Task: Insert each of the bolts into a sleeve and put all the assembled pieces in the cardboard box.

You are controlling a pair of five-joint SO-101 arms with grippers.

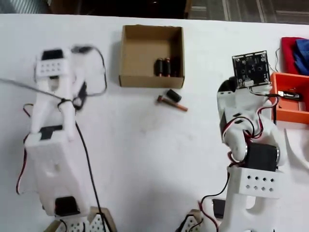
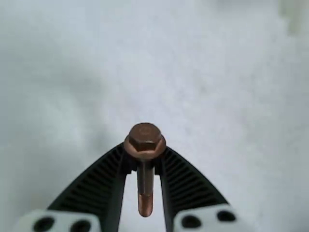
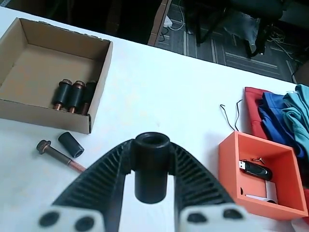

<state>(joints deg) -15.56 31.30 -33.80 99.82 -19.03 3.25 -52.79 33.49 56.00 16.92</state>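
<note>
Copper bolt (image 2: 144, 166) tight between the left fingers (image 2: 96, 188), black sleeve (image 3: 151, 169) tight between the right fingers (image 3: 104, 176)

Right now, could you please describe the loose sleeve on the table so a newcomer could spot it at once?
Find the cardboard box at the far middle of the table. Just outside its near wall lies a copper bolt, and beside that the short black sleeve. It is empty, unlike the bolted ones inside the box.
</note>
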